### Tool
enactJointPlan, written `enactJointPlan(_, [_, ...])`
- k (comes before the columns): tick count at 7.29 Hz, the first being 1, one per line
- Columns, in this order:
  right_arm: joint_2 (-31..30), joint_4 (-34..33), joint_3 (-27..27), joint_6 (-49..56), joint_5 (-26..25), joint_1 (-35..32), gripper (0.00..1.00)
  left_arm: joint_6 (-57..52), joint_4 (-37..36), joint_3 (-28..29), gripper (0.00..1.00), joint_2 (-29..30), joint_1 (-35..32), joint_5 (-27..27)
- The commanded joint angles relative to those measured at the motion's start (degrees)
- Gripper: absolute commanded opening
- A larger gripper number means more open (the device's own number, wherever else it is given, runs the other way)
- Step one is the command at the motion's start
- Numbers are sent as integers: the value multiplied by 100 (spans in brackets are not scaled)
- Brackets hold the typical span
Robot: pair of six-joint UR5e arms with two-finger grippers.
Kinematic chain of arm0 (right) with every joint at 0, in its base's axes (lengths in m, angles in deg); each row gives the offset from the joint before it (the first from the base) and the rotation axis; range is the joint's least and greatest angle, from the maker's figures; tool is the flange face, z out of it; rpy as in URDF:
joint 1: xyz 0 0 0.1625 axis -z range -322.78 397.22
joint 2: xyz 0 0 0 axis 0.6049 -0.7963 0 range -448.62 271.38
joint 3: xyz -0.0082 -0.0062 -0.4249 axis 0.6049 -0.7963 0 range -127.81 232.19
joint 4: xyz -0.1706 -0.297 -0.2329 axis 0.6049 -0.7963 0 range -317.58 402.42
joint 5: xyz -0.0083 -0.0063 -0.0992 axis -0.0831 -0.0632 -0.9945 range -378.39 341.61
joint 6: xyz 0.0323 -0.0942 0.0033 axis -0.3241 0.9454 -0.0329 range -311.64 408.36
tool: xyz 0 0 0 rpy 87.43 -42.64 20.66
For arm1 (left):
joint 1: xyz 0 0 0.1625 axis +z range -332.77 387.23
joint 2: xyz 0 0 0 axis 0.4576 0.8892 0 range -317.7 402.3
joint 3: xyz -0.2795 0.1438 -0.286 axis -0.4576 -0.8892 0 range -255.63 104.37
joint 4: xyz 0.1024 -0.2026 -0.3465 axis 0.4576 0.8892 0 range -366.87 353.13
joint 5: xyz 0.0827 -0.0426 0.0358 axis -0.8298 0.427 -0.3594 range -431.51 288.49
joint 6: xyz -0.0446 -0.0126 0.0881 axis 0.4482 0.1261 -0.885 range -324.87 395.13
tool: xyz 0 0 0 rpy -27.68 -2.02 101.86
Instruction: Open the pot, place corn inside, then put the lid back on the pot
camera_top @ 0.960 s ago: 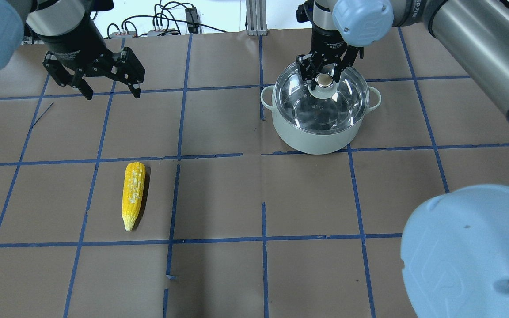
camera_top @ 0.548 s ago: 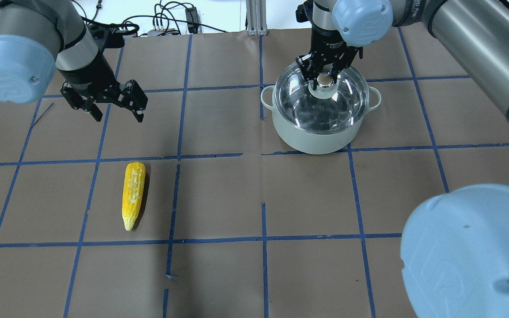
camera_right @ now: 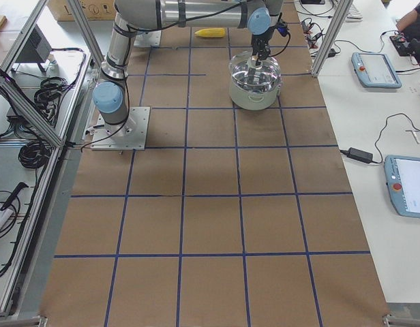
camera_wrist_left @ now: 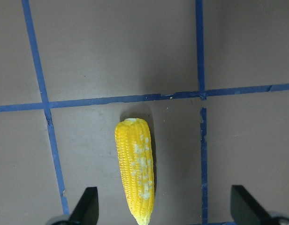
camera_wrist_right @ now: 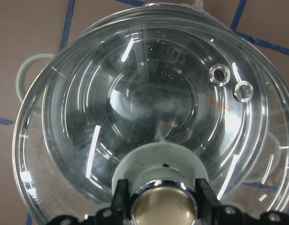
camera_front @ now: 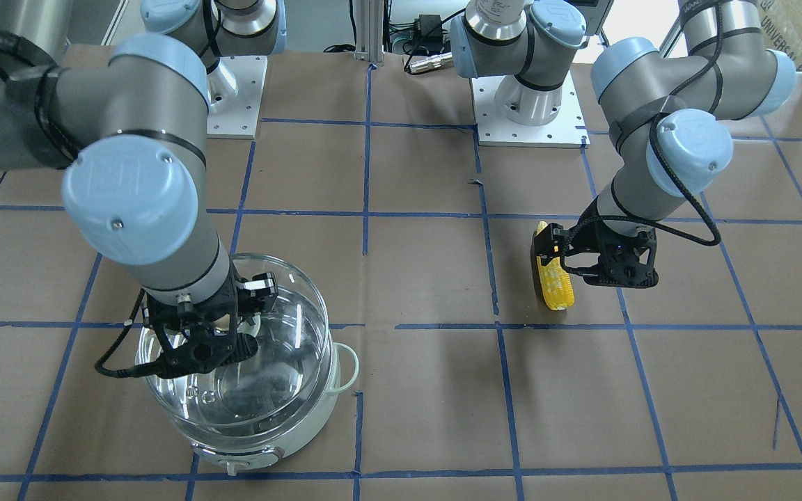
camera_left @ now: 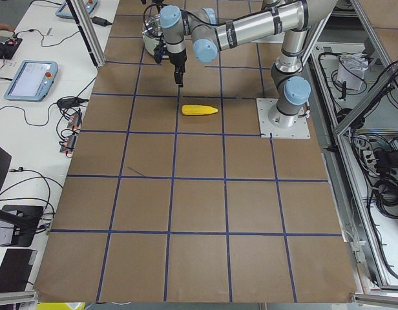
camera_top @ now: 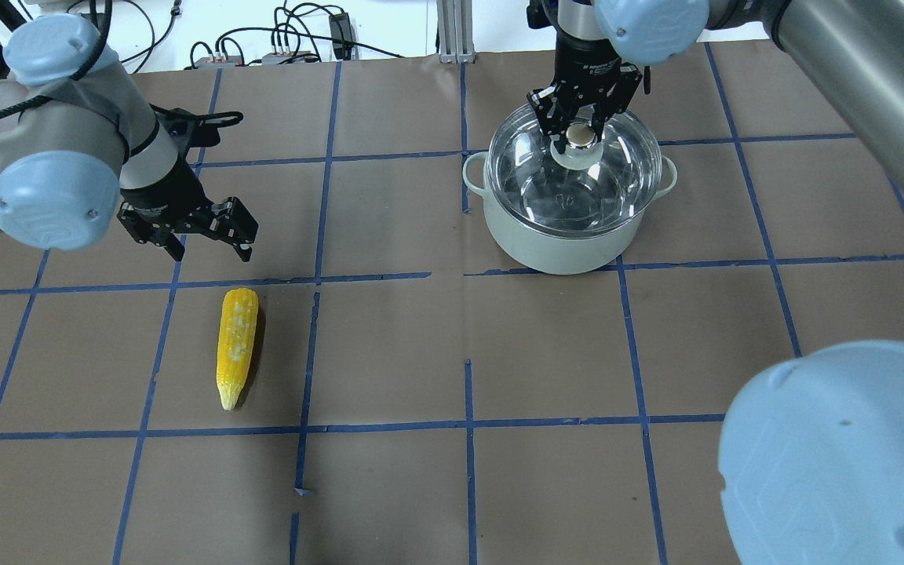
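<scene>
The corn (camera_top: 238,345) lies on the brown table at the left, its pointed end toward me; it also shows in the front view (camera_front: 554,278). My left gripper (camera_top: 211,251) is open and empty, hovering just beyond the corn's blunt end. In the left wrist view its fingertips (camera_wrist_left: 88,206) stand wide on either side of the corn (camera_wrist_left: 135,173). The pale pot (camera_top: 562,243) stands at the far right. My right gripper (camera_top: 577,133) is shut on the knob (camera_wrist_right: 163,206) of the glass lid (camera_top: 577,180). The lid (camera_front: 282,348) hangs slightly raised and tilted over the pot (camera_front: 269,445).
Blue tape lines grid the brown paper table. Cables and a power strip (camera_top: 287,39) lie past the far edge beside a metal post (camera_top: 452,31). My right arm's elbow (camera_top: 836,455) looms at the near right. The arm bases (camera_front: 533,104) stand at the robot's side.
My left arm has moved nearer and lower, toward the corn's blunt end, still open. My right gripper has closed on the lid's knob and raised the lid a little.
</scene>
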Motion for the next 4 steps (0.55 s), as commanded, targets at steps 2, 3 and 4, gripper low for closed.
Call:
enactJointPlan(2, [-1216,1057,64,129,26,184,44,-241,-1718,-906,100,555,150,-33])
enactJointPlan(3, [-1629,1340,72,138,25,289,43,-250,-1791,-1134,100,548,177,-120])
enactJointPlan(4, [-1738,1665,90,199,43,473,42,-215,-1879,-1171,100,592,177,-294])
